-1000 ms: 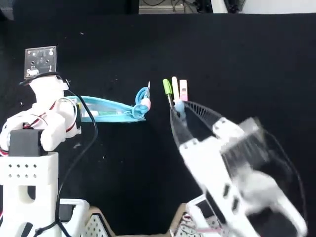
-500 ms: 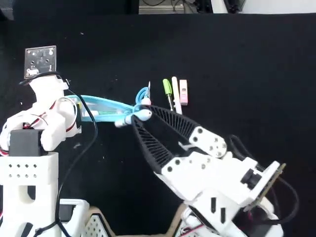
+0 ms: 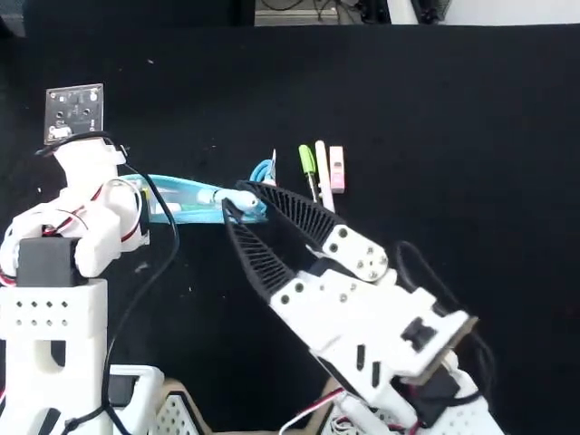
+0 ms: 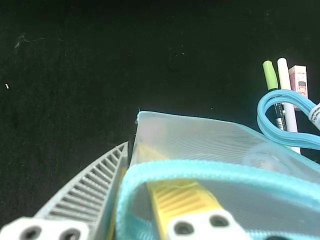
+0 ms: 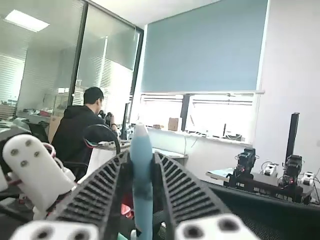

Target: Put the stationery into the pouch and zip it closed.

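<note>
Swinging from the stationery row toward nine o'clock, our right gripper (image 3: 234,199) brought the blue pen (image 3: 241,201), clamped between its fingers, to the mouth of the pouch (image 3: 186,196), so we judged insertion came next. Our left gripper (image 4: 134,151) pinched the pouch's nine-o'clock end. At two o'clock of the mouth waited the pink eraser (image 3: 337,169), white pen (image 3: 321,159) and green marker (image 3: 307,161), and the blue loop (image 3: 262,170) crowded the mouth.

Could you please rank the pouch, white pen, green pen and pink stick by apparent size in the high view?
1. pouch
2. white pen
3. green pen and pink stick look alike, so I leave them tied.
</note>
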Tool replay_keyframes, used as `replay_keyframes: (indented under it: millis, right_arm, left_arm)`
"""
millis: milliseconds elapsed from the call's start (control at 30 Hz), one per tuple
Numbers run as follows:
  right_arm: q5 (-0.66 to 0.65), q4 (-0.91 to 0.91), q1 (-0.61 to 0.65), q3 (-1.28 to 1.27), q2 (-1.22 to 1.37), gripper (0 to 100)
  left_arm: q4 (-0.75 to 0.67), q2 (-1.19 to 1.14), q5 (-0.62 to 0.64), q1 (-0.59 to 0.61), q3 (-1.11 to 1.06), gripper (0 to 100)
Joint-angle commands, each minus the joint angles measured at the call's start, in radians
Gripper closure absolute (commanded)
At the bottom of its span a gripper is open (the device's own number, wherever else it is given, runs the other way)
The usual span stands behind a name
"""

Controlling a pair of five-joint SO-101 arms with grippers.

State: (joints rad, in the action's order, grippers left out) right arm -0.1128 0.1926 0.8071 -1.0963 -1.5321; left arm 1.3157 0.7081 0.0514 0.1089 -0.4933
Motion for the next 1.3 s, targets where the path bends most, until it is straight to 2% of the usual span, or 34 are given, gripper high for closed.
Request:
replay_keyframes:
  millis: [0, 233, 400, 533, 733, 1000, 1167, 1267]
  right_arm:
    - [-0.02, -0.032, 0.006, -0.059, 0.005, 98.8]
    - [-0.018, -0.028, 0.009, -0.156, 0.01, 98.7]
    - [-0.018, 0.069, 0.009, -0.084, 0.168, 98.6]
    - [-0.017, 0.247, 0.009, 0.093, 0.375, 91.9]
    - [-0.017, 0.687, 0.064, 0.433, 0.478, 77.3]
    - [-0.017, 0.968, 0.054, 0.739, 0.479, 80.9]
    - [-0.017, 1.056, -0.164, 0.814, 0.486, 91.6]
    - [-0.017, 1.096, -0.319, 0.792, 0.493, 90.1]
  left_arm:
    - [-0.005, -0.012, 0.003, -0.001, -0.058, 97]
    - [-0.005, -0.012, 0.005, -0.001, -0.058, 97]
    - [-0.005, -0.012, 0.005, -0.002, -0.058, 97]
    - [-0.005, -0.012, 0.005, -0.002, -0.058, 97]
    - [-0.002, -0.012, 0.005, -0.002, -0.058, 97]
    - [-0.002, -0.012, 0.002, -0.001, -0.058, 97]
    - [0.0, -0.012, 0.002, -0.001, -0.058, 97]
    - [-0.003, -0.012, 0.002, -0.001, -0.064, 97]
